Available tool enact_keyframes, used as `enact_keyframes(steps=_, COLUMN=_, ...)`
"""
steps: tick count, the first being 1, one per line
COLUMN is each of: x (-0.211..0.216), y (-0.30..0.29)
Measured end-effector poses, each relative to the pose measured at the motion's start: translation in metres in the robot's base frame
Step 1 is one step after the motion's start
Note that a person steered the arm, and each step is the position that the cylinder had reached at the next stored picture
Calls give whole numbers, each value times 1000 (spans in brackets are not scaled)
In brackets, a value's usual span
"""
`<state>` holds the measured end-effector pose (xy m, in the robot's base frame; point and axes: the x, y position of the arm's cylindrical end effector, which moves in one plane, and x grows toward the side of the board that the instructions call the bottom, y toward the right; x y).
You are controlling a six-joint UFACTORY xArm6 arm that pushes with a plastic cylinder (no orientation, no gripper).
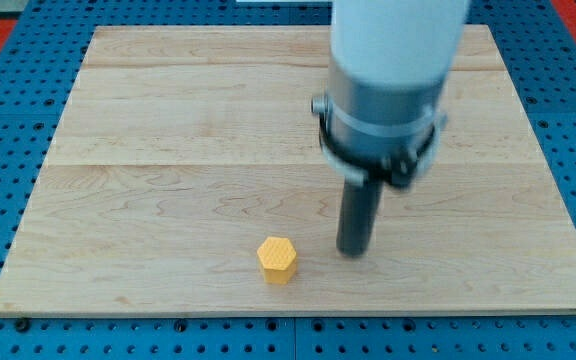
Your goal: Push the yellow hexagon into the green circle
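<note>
A yellow hexagon block point(278, 259) lies on the wooden board point(168, 150) near the view's bottom edge, a little left of centre. My tip point(352, 250) rests on the board just to the right of the hexagon, a short gap apart from it. The rod hangs from a grey and white arm body that fills the view's upper right. No green circle shows anywhere in the view; the arm hides part of the board behind it.
The wooden board lies on a blue perforated table point(8, 60) that shows around all its edges. The board's bottom edge runs close below the hexagon.
</note>
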<state>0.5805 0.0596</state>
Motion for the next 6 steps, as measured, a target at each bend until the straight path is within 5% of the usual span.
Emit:
enact_keyframes(steps=1, x=38, y=-39)
enact_keyframes(steps=2, x=15, y=-75)
enact_keyframes(steps=6, x=-175, y=-83)
